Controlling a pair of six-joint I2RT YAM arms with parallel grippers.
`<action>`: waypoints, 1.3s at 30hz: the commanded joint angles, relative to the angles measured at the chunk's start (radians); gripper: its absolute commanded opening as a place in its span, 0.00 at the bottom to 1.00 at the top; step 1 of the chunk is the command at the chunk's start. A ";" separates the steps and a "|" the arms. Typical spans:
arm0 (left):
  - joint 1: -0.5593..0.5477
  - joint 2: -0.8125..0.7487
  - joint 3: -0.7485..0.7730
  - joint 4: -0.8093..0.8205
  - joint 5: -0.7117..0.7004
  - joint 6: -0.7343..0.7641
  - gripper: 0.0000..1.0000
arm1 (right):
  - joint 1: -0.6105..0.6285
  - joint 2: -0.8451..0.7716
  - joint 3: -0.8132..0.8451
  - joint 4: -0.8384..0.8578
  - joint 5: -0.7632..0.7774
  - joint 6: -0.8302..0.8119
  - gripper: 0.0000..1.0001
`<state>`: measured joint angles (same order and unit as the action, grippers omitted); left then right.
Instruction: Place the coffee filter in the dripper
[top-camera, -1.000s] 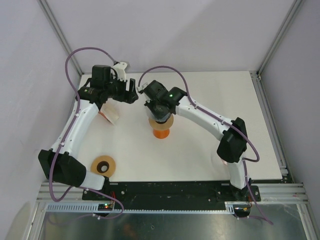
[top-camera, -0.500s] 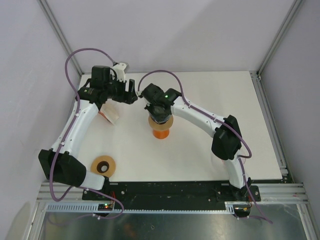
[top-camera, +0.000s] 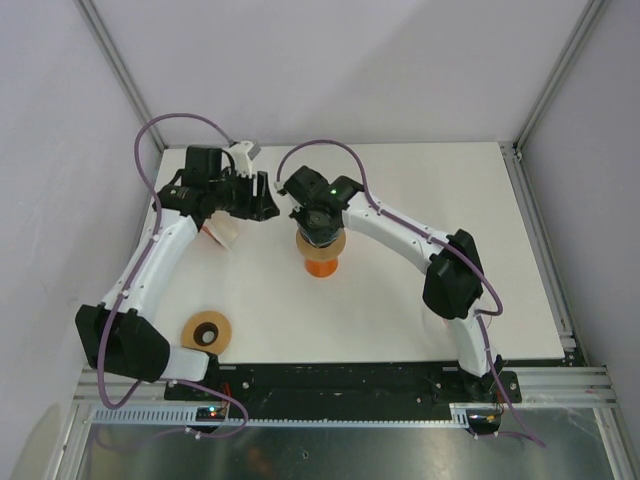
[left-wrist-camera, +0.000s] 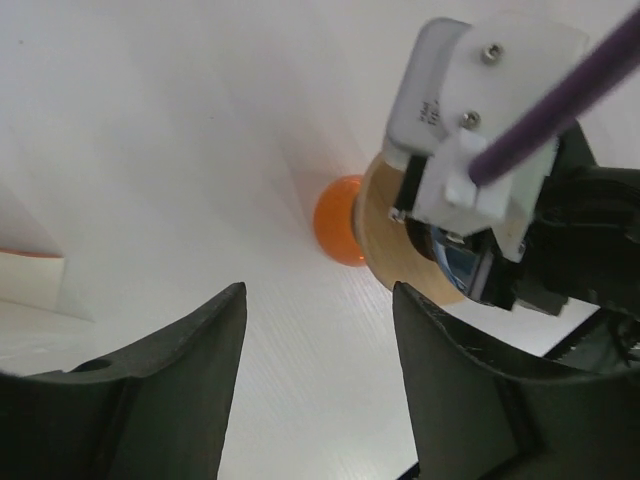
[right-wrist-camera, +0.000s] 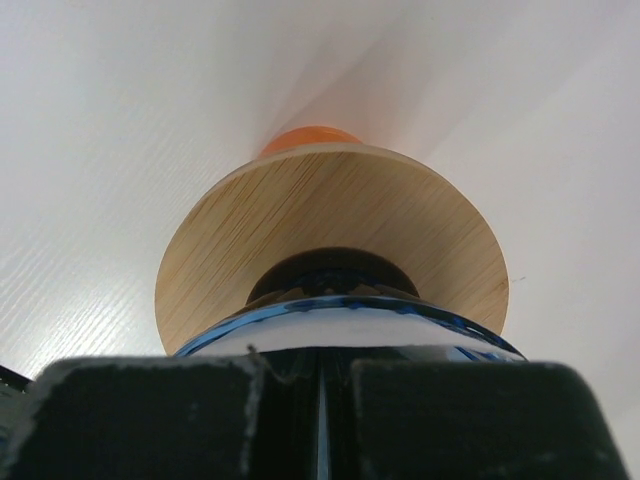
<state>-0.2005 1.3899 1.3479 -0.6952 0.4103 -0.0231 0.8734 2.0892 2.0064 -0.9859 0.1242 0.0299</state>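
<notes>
The dripper is blue glass (right-wrist-camera: 230, 325) with a round wooden collar (top-camera: 335, 247) (right-wrist-camera: 300, 220), standing on an orange base (top-camera: 322, 266) (right-wrist-camera: 305, 140) at mid-table. White coffee filter paper (right-wrist-camera: 340, 330) shows inside its rim. My right gripper (top-camera: 318, 234) (right-wrist-camera: 322, 375) points straight down into the dripper, its jaws pressed together with only a thin slit, pinching the filter. My left gripper (top-camera: 268, 192) (left-wrist-camera: 318, 295) is open and empty, hovering just left of the dripper and facing it. The left wrist view shows the orange base (left-wrist-camera: 338, 220), the collar (left-wrist-camera: 385, 250) and the right wrist above them.
A white and orange filter holder (top-camera: 220, 232) (left-wrist-camera: 30, 285) stands under the left arm. A brown ring (top-camera: 207, 331) lies near the left arm's base. Enclosure walls and frame posts bound the white table (top-camera: 450, 200).
The right arm's elbow shifted slightly left, while its gripper stayed over the dripper. The left wrist shifted slightly right and toward the dripper, still open.
</notes>
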 joint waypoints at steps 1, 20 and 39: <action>0.012 -0.078 -0.022 0.023 0.097 -0.153 0.65 | -0.015 0.045 0.014 -0.012 -0.032 0.024 0.00; -0.039 -0.046 -0.172 0.205 0.228 -0.433 0.44 | -0.013 0.066 0.095 -0.062 -0.041 0.073 0.00; -0.040 0.056 -0.171 0.234 0.244 -0.462 0.30 | 0.003 0.015 0.084 -0.034 -0.025 0.073 0.00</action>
<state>-0.2375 1.4441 1.1580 -0.4774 0.6582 -0.4805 0.8627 2.1330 2.0762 -1.0241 0.0929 0.1013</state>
